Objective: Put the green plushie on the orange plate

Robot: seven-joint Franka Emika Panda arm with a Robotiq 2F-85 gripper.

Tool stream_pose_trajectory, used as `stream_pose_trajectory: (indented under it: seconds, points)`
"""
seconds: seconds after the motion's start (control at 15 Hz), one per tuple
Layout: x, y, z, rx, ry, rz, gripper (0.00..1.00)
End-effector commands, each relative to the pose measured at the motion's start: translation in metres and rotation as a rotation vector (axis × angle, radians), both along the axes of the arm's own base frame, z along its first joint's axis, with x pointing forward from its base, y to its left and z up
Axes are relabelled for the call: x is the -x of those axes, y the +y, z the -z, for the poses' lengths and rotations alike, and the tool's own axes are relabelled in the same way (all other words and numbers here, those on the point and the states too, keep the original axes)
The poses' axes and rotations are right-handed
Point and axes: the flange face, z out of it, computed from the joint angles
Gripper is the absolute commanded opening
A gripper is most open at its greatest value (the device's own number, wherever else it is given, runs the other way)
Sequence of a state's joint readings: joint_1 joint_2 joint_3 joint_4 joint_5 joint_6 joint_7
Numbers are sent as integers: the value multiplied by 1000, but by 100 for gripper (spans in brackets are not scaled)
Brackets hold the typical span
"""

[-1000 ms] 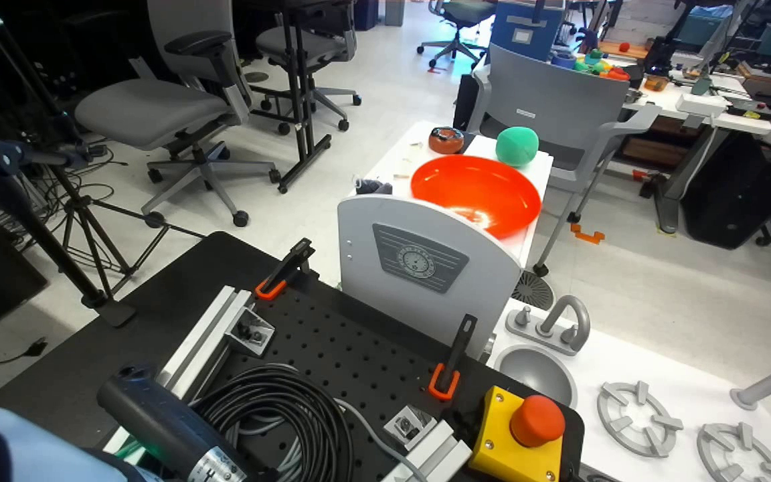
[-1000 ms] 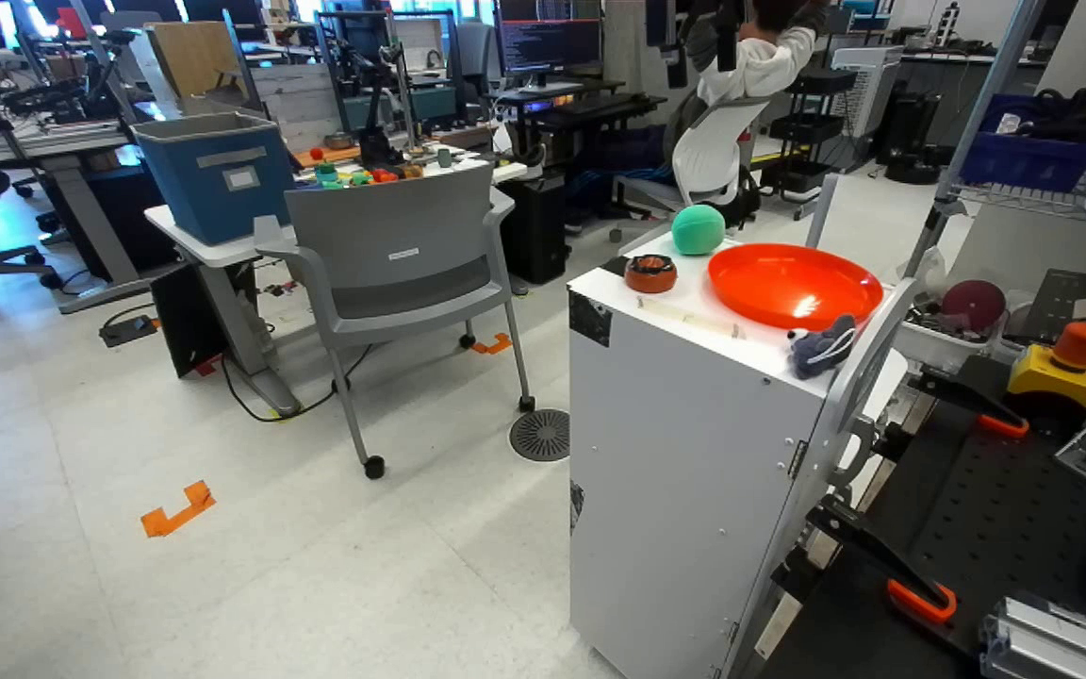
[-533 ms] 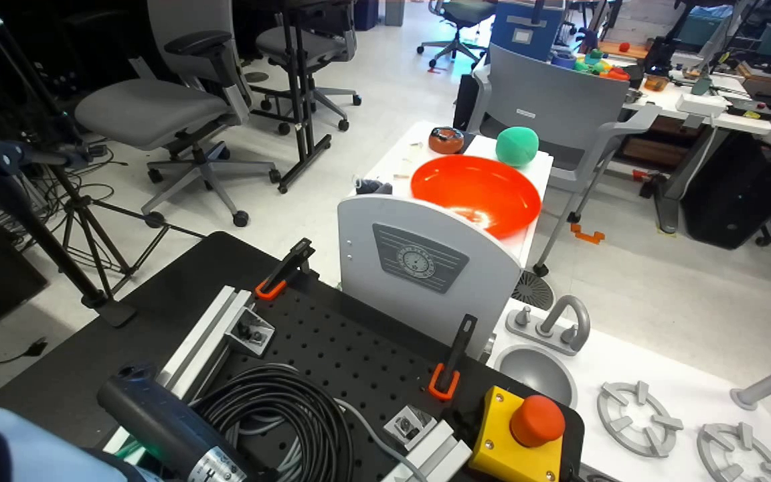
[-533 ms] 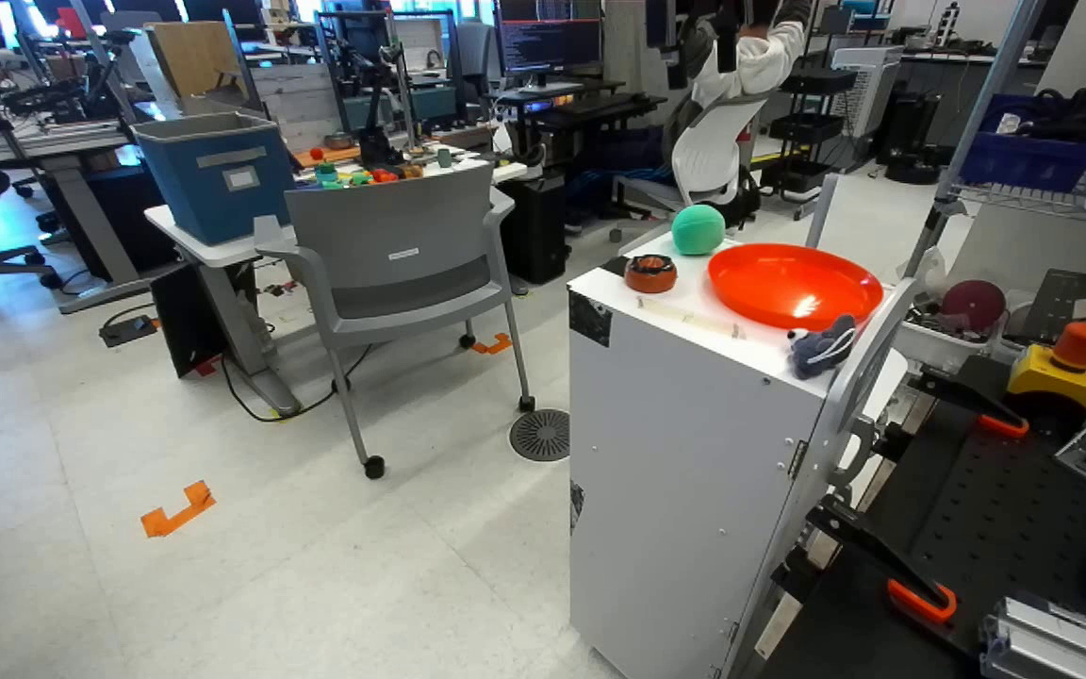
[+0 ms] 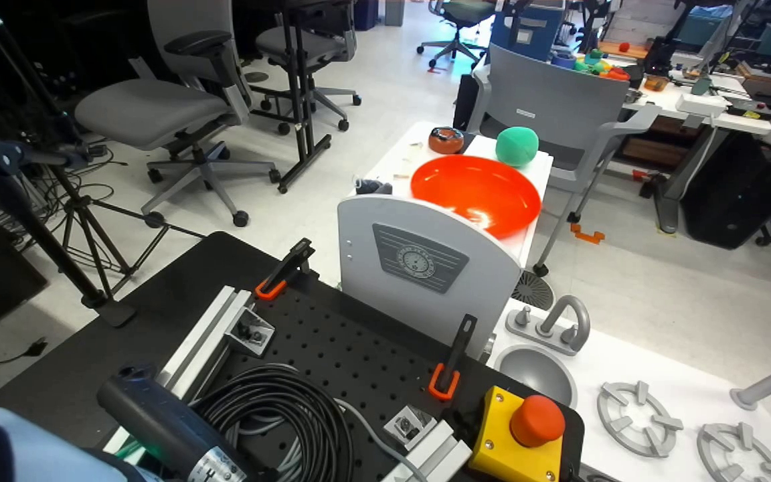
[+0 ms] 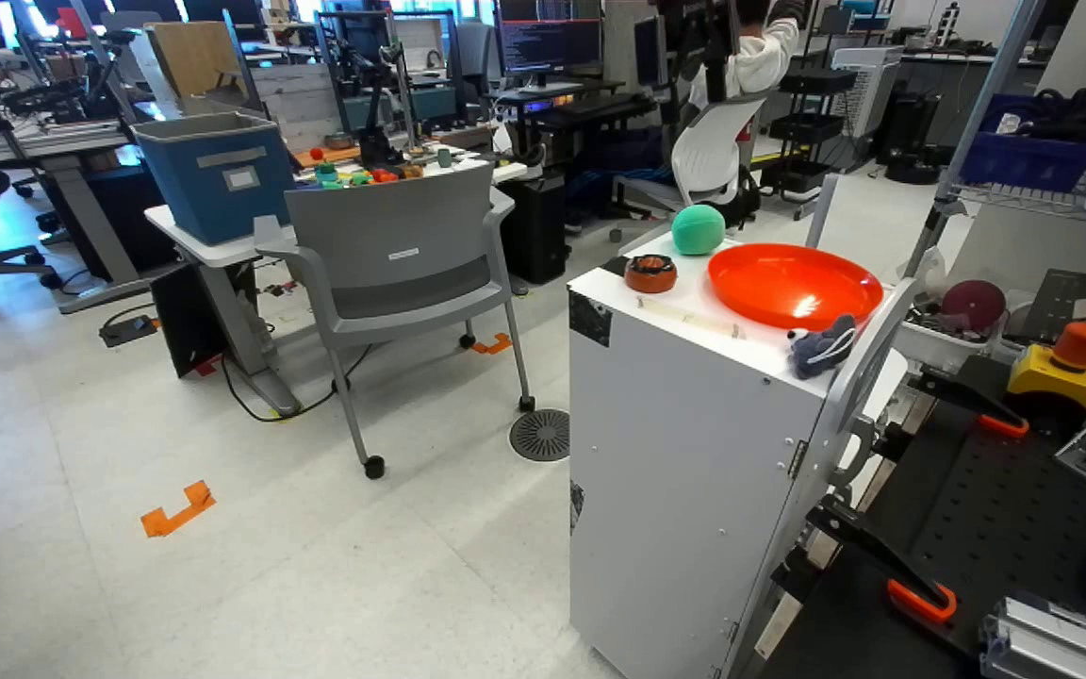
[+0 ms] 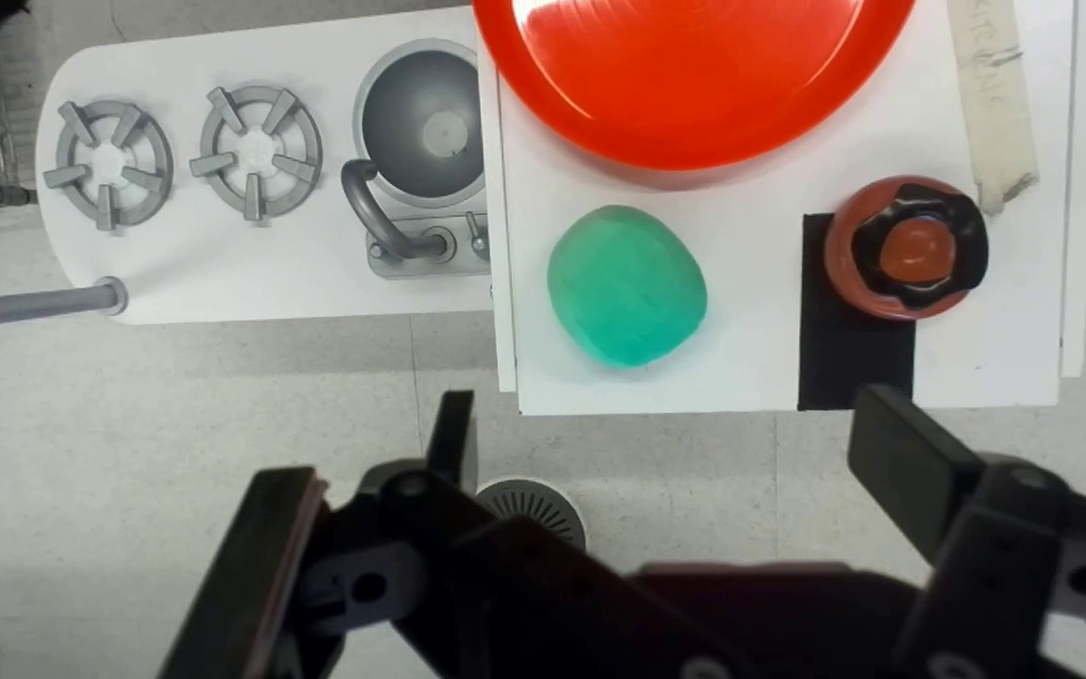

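Cabinet top [image 7: 750,283] | green plushie [image 7: 628,286] near edge | gap to orange plate [image 7: 694,123] | gripper [image 7: 666,405] spread wide

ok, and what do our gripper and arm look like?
The gripper: black or near-black, two-fingered; flat, roughly rectangular pads, angular links with round pivots. A dark reddish patch shows between the links, blurred. No lettering or cable made out on it. Can't pick out the arm for certain.

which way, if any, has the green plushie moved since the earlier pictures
No. In both exterior views the green plushie keeps its spot on the white cabinet, beside the orange plate, so there is no direction to give.
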State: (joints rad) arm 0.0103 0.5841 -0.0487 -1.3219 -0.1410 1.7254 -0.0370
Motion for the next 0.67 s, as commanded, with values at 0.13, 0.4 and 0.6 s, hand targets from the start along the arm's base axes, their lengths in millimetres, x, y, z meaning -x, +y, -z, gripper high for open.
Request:
stream_pose_trajectory:
  seconds: [0.13, 0.4, 0.6]
  points:
    - [0, -8, 2, -2, -74, -41, 100]
    - [-5, -16, 4, -6, -141, -59, 100]
    - [-6, -7, 15, 9, -144, -89, 100]
